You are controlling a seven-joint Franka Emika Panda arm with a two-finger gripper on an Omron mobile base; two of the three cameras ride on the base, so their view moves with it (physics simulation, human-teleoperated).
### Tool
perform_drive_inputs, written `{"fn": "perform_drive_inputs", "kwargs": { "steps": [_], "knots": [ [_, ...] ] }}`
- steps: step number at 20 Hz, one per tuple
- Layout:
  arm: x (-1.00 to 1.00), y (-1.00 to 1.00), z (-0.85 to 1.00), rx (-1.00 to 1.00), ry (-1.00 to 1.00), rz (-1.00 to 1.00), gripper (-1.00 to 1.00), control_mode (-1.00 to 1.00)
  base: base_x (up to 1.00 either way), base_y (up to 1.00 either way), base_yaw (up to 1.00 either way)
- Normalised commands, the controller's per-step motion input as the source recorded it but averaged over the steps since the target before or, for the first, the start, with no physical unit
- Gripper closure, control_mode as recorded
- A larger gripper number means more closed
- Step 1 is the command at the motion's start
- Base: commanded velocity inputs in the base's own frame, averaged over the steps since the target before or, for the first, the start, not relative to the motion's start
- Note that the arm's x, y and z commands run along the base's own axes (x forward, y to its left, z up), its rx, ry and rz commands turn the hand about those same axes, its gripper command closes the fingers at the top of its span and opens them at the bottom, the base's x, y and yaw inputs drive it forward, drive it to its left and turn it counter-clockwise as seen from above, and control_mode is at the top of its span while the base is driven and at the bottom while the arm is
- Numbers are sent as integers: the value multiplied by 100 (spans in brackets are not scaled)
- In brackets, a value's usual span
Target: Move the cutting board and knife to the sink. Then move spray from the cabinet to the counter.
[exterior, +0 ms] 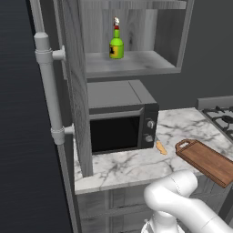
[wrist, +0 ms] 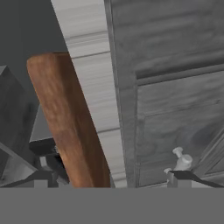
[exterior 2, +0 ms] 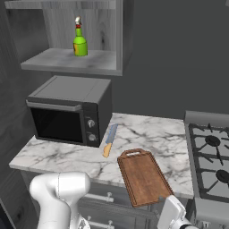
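cutting board, overhanging counter edge

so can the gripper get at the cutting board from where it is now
Probably yes. The gripper hangs open just below the counter edge, under the cutting board that overhangs it. The knife lies apart, so nothing blocks the board.

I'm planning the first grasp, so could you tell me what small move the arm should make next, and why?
Probably raise the open gripper toward the cutting board. The board overhangs the counter edge untouched, and the hand view looks up at its underside from beside the drawers.
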Motion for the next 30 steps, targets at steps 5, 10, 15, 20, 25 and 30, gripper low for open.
{"fn": "perform_drive_inputs", "kwargs": {
  "steps": [5, 10, 15, 20, 25, 30],
  "knots": [
    [18, 0, -2, 0, 0, 0, -100, -100, 0, 0, 0],
    [18, 0, -3, 0, 0, 0, -100, -100, 0, 0, 0],
    [15, 0, -3, 0, 0, 0, -100, -100, 0, 0, 0],
    [7, 0, -5, 0, -1, 0, -100, -100, 0, 0, 0],
    [1, 0, -4, 0, -3, 0, -100, -100, 0, 0, 0],
    [0, 0, -3, -1, -5, 0, -100, -100, 0, 0, 0]
  ]
}}
